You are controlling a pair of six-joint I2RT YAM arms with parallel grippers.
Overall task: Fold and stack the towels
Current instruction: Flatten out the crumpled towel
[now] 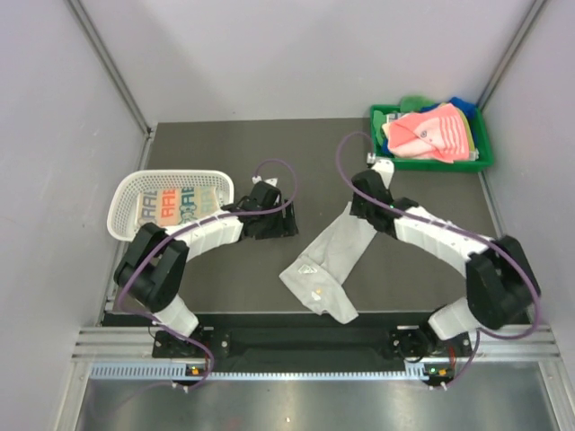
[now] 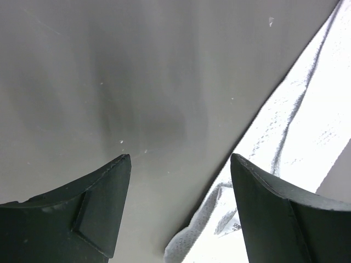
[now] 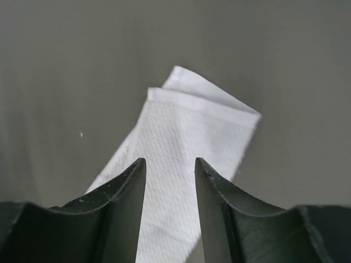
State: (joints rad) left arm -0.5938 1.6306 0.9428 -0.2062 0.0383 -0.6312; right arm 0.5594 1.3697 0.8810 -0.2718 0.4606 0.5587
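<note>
— Towels first: where is the one being worked?

— The grey-white towel [image 1: 328, 260] lies in the middle of the tabletop as a long strip. Its long axis runs slantwise, from a narrow far end down to a broader, rumpled end close to the near edge.

— Which arm is nearer?

— The right gripper [image 1: 361, 208] sits at the narrow far end, and its wrist view shows the strip's short end just ahead of the fingers, the rest running slantwise back beneath them to the lower left. The left gripper [image 1: 283, 224] is just beside the strip's left long edge, over bare tabletop. My guess is the next fold will take one end along that axis toward the other.

— And the jaws?

— Both pairs stand apart with nothing between them. The left is wide and the right narrower.

— Anything unclear?

— From above, the dark wrists cover the fingertips, so I cannot tell whether the right ones touch the cloth. In the left wrist view the towel is washed out to white and cut off by the frame.

— The others?

— A lettered towel [image 1: 175, 202] lies in the white basket [image 1: 126, 193] at the left edge. A pink towel [image 1: 431, 135] tops a heap in the green tray [image 1: 431, 170] at the far right corner. Green and blue scraps behind it are too small to make out.
</note>
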